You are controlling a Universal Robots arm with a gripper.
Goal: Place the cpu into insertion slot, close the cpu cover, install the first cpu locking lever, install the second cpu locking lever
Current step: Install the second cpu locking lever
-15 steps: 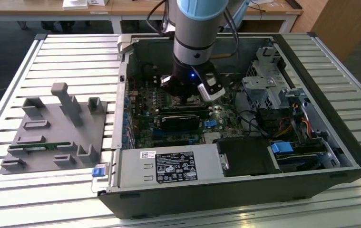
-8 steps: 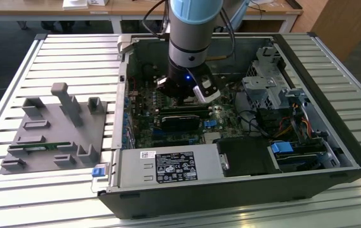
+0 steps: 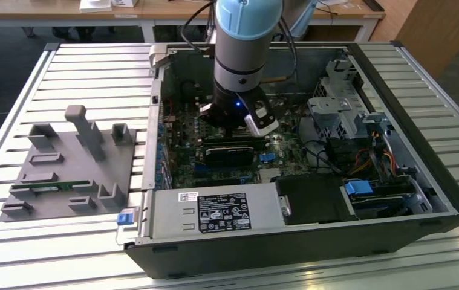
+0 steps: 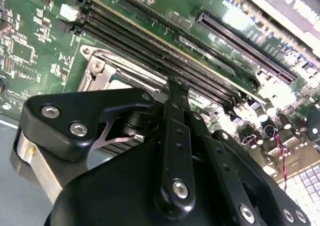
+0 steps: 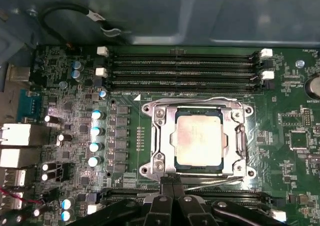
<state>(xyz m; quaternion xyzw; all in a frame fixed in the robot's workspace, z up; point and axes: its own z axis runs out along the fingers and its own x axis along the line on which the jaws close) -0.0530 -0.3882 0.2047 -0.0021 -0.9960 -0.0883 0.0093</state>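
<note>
In the first wrist view the cpu (image 5: 197, 138), a pale silver square, lies flat in the insertion slot (image 5: 148, 107) on the green motherboard. The cpu cover (image 5: 162, 136), a silver frame, lies down around it. One wire locking lever (image 5: 200, 100) runs along the slot's side by the memory slots. The other lever (image 5: 220, 182) runs slightly slanted along the opposite side. My gripper (image 5: 172, 178) sits at that side with its black fingers pressed together, tips at the lever's end. The second wrist view shows the shut gripper (image 4: 176, 83) just beside the slot's metal corner (image 4: 102, 73).
Long black memory slots (image 5: 180, 68) lie beside the socket, and blue-topped capacitors (image 5: 95, 131) stand on another side. In the exterior view the arm reaches into the open computer case (image 3: 423, 181), near a black card (image 3: 229, 151), power supply (image 3: 213, 211) and drive cage (image 3: 334, 109). A grey fixture (image 3: 68, 163) sits outside.
</note>
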